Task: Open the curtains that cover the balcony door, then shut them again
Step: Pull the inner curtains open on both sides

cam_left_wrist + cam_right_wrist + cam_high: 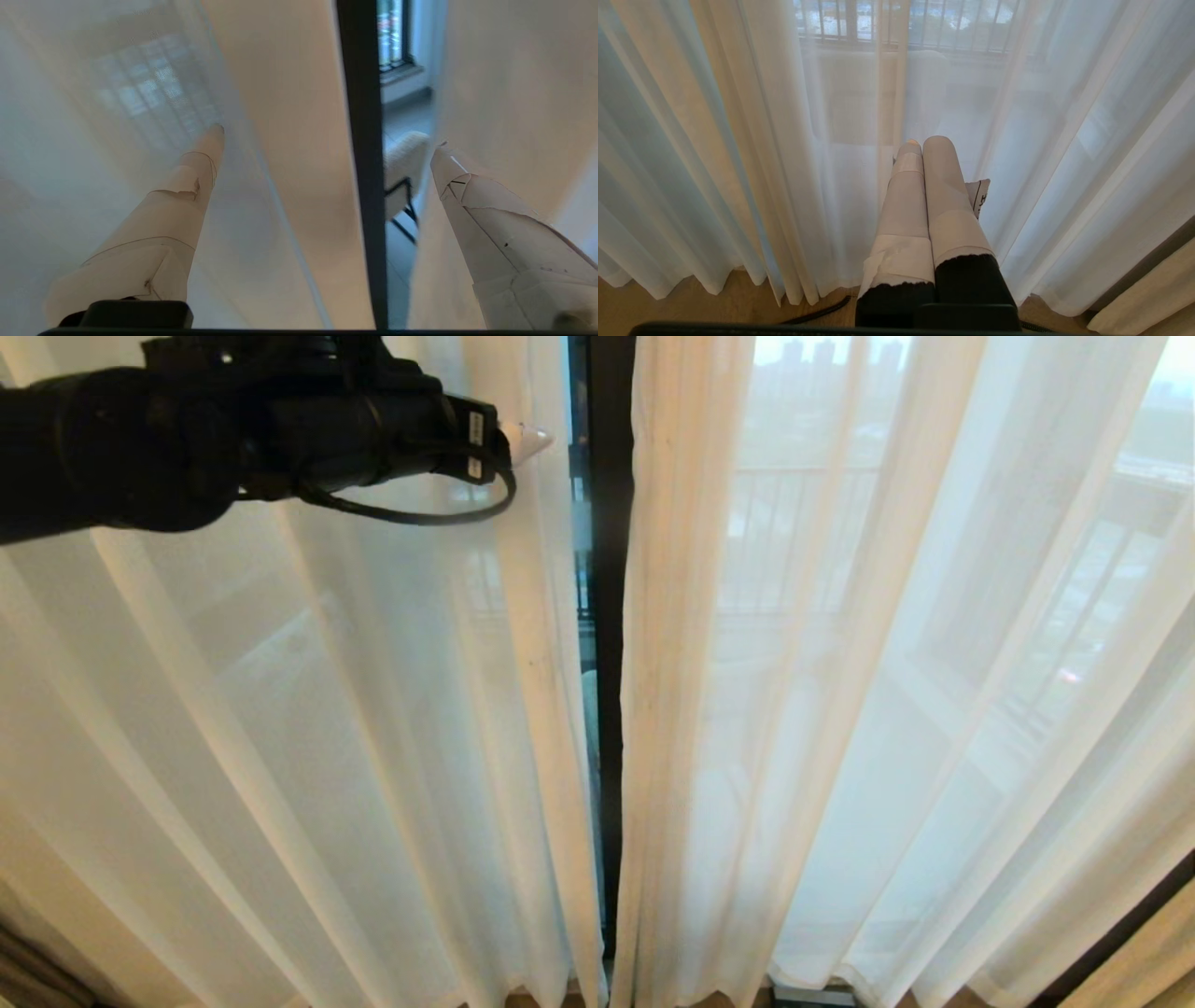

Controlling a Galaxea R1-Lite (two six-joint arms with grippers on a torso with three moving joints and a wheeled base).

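Left gripper [523, 441] is seen raised high in the head view, its white tip reaching the inner edge of the left sheer panel [327, 728], right by the slit where the two curtains meet. Dark frame of the balcony door [611, 616] is exposed in that slit; the right sheer panel [840, 709] hangs just beside it. Sheers are drawn nearly shut across the glass.

Left wrist view: the two fingers [187, 186] are spread wide, nothing pinched. One finger is set over the left panel's fabric [289, 140], the other [490, 219] over the right panel, door frame [362, 163] between them. Contact with cloth cannot be confirmed.

Right wrist view: right gripper [924, 144] is held low and idle, fingers pressed together, empty, pointed at the sheers [738, 163] near the floor.

Step judged: approach for the opening pull, no grasp made yet. Next move calls for the fingers to be shifted onto one panel's edge, closed on the fold, then dragged sideways along the rail.
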